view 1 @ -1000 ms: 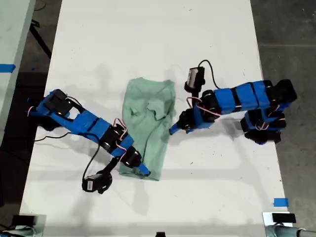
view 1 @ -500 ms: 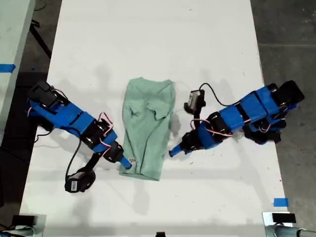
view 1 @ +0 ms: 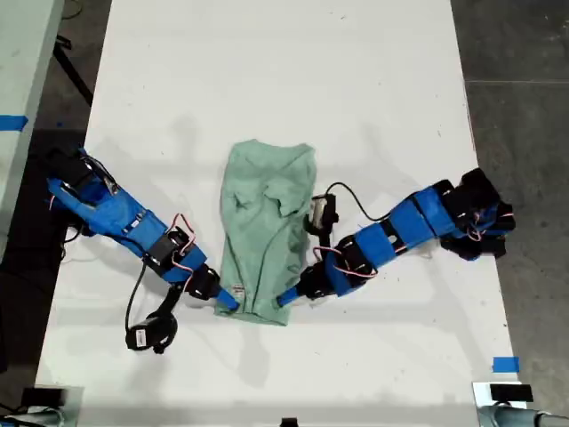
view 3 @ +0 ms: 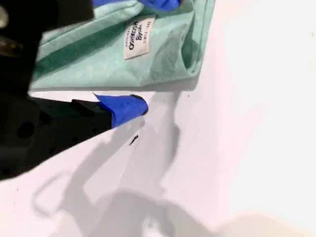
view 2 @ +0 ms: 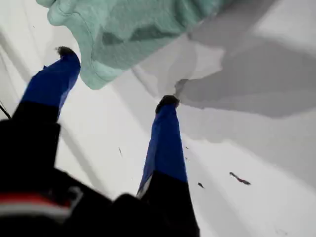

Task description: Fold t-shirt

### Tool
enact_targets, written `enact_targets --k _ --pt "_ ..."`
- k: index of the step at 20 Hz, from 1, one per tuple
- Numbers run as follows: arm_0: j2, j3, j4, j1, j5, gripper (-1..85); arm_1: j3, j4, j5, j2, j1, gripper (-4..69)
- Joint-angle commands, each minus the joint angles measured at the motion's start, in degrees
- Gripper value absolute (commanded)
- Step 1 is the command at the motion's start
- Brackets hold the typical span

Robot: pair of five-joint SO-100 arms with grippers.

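Note:
The pale mint-green t-shirt [view 1: 265,227] lies folded into a long narrow strip on the white table [view 1: 267,71], its hem toward the exterior view's bottom. My first gripper [view 1: 286,299] reaches in from the exterior view's right and stands open at the hem's corner [view 2: 94,74], whose tip sits between the two blue fingertips [view 2: 167,101]. My second gripper [view 1: 228,300] comes from the exterior view's left and is open astride the other hem corner, beside the white label [view 3: 138,37]. One of its fingers [view 3: 129,106] rests on the table by the cloth; the other pokes in above the cloth.
Both blue arms lie low over the table on either side of the shirt. A camera on a cable [view 1: 148,336] hangs off the arm at the exterior view's left. Dark floor [view 1: 520,89] borders the table, with blue tape [view 1: 505,364] near the exterior view's bottom right corner.
My first gripper has swung from the shirt's middle edge down to its hem corner. My second gripper has drawn back off the cloth to the opposite hem corner.

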Motion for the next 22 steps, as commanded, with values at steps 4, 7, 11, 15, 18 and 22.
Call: enact_targets --k 4,7,11,15,18,22 --pt "2.37 0.35 -6.94 -5.27 0.26 34.6 -14.06 2.99 -1.23 -7.73 2.2 35.8" --pt "-1.32 1.76 -11.34 -6.24 -1.05 33.2 -15.56 4.22 -2.02 -10.46 3.08 33.4" --pt "-2.81 0.62 -9.4 -4.04 -5.8 29.8 -17.93 6.24 -1.93 -13.45 4.57 30.1" --pt "3.34 0.62 0.88 -2.99 -6.24 30.8 -18.37 6.15 -2.81 -13.97 5.01 30.5" --pt "8.26 0.62 6.5 -1.76 -7.03 31.0 -19.69 7.73 -3.43 -13.97 5.01 30.8" --pt "11.07 -0.35 8.61 -0.97 -6.94 31.0 -20.3 8.35 -3.6 -13.97 5.01 31.6"
